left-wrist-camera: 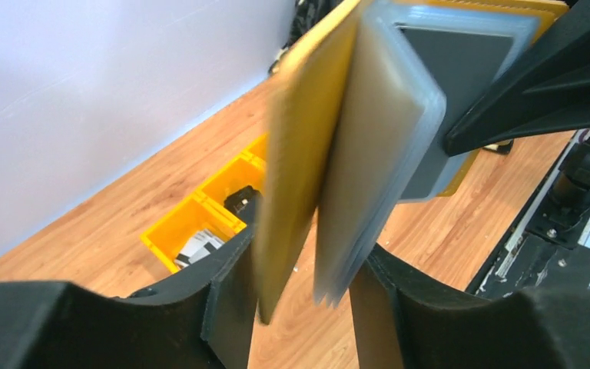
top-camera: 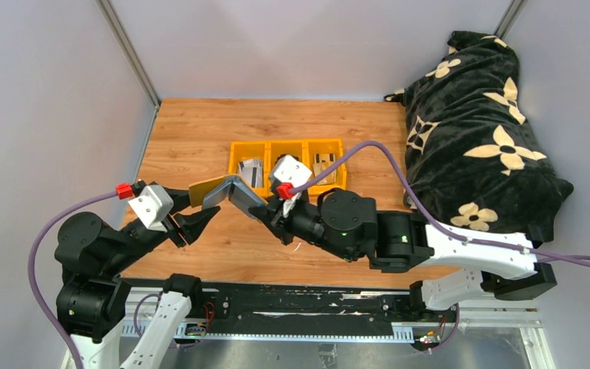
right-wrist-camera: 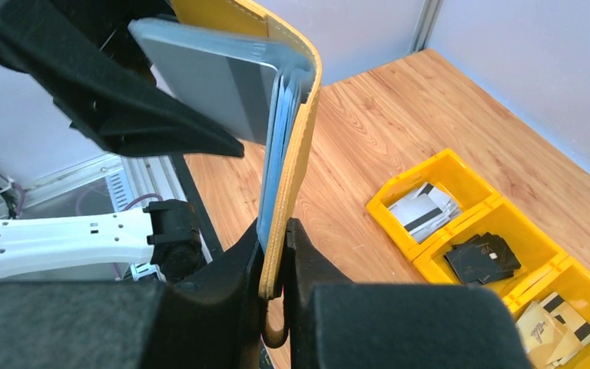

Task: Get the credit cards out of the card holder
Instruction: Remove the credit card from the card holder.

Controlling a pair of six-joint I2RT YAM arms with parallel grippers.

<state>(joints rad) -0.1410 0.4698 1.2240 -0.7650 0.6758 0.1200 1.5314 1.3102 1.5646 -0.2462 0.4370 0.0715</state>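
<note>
The mustard-yellow card holder (top-camera: 227, 192) hangs open above the table between both grippers. My right gripper (top-camera: 265, 211) (right-wrist-camera: 280, 238) is shut on one yellow cover (right-wrist-camera: 296, 154) near its snap tab. My left gripper (top-camera: 203, 219) (left-wrist-camera: 303, 284) straddles the other yellow cover (left-wrist-camera: 307, 138) and the clear sleeves (left-wrist-camera: 369, 154), its fingers close on both sides but a gap remains between cover and sleeves. A grey credit card (right-wrist-camera: 200, 77) (left-wrist-camera: 461, 69) shows inside a sleeve. The picture of the cover is blurred in the left wrist view.
A yellow bin (top-camera: 288, 146) with three compartments stands behind the holder, holding striped pale cards (right-wrist-camera: 422, 211), black cards (right-wrist-camera: 480, 257) and tan cards (right-wrist-camera: 549, 330). A black flowered blanket (top-camera: 476, 131) covers the table's right side. Grey walls enclose the back and sides.
</note>
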